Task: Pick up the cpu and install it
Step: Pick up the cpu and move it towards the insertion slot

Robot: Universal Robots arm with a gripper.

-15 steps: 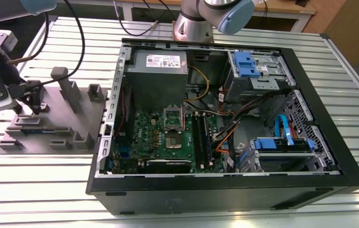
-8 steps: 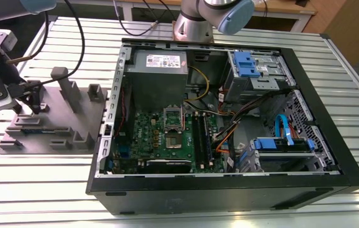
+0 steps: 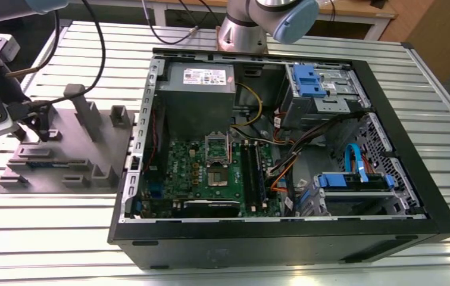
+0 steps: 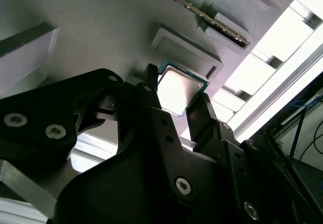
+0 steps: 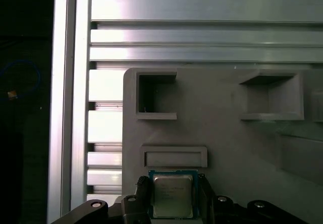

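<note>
Claw (image 5: 172,183) pinching cpu (image 5: 172,198) edges, chip between its fingers (image 5: 143,187), grey holder (image 5: 217,133) behind

Exterior view looks down; both wrist views closely share cpu (image 5: 172,194) (image 4: 177,89).

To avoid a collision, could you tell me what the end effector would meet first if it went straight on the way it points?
Most likely the grey fixture, lying directly ahead of the end effector, though depth is unclear.
</note>
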